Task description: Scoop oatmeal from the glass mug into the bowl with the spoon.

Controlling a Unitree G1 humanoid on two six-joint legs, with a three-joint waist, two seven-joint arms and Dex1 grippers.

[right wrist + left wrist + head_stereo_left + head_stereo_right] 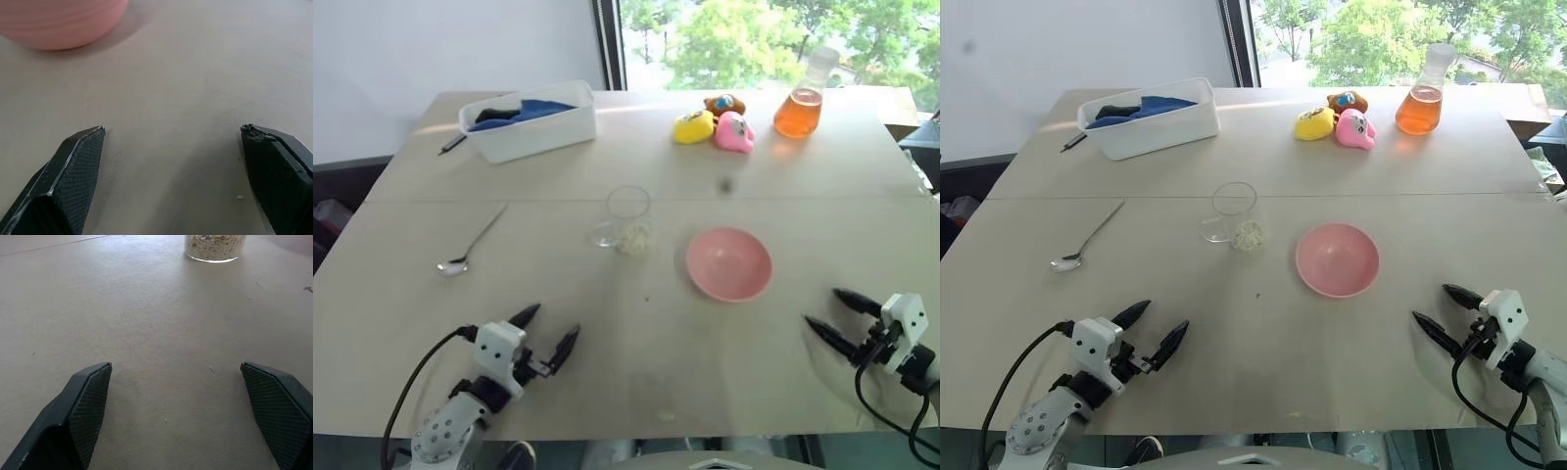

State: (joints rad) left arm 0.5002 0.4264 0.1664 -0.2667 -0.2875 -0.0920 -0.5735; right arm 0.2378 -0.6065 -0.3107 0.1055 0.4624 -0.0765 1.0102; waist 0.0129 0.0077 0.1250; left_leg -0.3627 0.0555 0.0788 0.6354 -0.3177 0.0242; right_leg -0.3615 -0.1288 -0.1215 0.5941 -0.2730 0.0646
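Both grippers, left gripper (550, 329) and right gripper (828, 313), hover wide open; spoon (470, 243) lies untouched, left of the glass mug (626, 220).

No text, label, brand, number or sign can be read on any thing here, not on the surface and not on the containers.

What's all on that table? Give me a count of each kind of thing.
Spoon: 1
Glass mug with oatmeal: 1
Pink bowl: 1
White tub holding blue cloth: 1
Dark pen: 1
Soft toys, yellow, pink, brown: 3
Flask of orange liquid: 1
Total: 9
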